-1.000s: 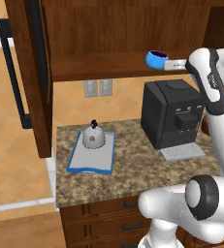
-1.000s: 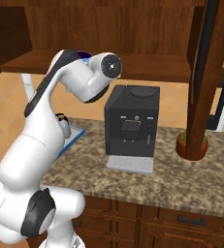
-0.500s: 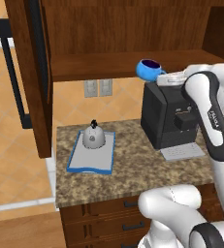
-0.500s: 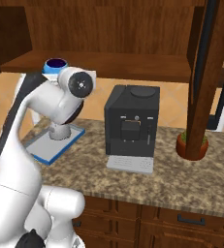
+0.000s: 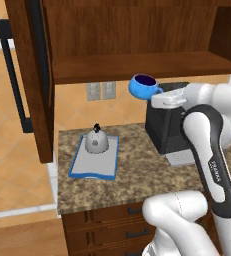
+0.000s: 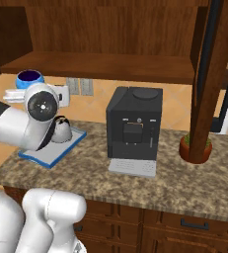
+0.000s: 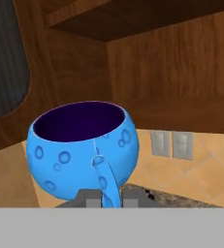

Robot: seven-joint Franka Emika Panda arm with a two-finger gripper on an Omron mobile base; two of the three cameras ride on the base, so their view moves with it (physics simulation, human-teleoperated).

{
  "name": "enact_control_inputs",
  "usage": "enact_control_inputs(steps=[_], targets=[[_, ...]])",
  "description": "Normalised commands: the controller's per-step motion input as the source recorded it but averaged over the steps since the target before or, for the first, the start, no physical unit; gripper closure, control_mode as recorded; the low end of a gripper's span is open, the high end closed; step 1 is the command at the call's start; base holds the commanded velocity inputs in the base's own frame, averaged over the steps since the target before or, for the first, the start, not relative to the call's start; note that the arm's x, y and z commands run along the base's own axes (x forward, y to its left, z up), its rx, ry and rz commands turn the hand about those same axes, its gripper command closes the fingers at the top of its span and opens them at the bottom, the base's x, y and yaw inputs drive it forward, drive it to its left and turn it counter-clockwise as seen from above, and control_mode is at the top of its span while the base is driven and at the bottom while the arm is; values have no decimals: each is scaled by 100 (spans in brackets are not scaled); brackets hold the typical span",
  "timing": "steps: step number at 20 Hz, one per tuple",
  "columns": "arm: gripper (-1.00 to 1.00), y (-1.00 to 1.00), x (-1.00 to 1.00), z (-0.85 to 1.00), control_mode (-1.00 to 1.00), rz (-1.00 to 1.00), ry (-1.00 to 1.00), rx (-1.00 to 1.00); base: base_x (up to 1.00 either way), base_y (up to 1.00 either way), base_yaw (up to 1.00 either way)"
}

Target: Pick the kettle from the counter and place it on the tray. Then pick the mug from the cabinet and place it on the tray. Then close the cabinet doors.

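Pincer [image 5: 159, 96] clamped tight on the handle of the mug [image 5: 142, 86], carried upright in the air below the shelf of the cabinet [image 5: 137, 67], now swung leftward off the coffee machine [image 5: 168, 131] toward the tray [image 5: 97, 162]. Kettle [image 5: 96, 141] already seated on the tray at the counter [image 5: 127, 180] left end, so first step done and second under way; remaining: lower mug beside kettle, then shut the cabinet doors [image 5: 34, 75]. Free tray space near the kettle hard to judge, probably enough.
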Motion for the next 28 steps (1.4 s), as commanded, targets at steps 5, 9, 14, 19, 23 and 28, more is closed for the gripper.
enact_control_inputs(steps=[5, 9, 14, 19, 23, 28], targets=[[100, 37, -55, -34, -100, 2, 3, -3, 0, 0, 0], [100, 19, -29, -43, -100, 5, 12, -6, 0, 0, 0], [100, 8, -2, -46, -100, 10, 17, -3, 0, 0, 0], [100, 17, 2, -56, -100, 11, 6, -9, 0, 0, 0], [100, 23, 3, -60, -100, 3, 0, -8, 0, 0, 0], [100, 11, 21, -56, -100, 0, -1, -6, 0, 0, 0]])
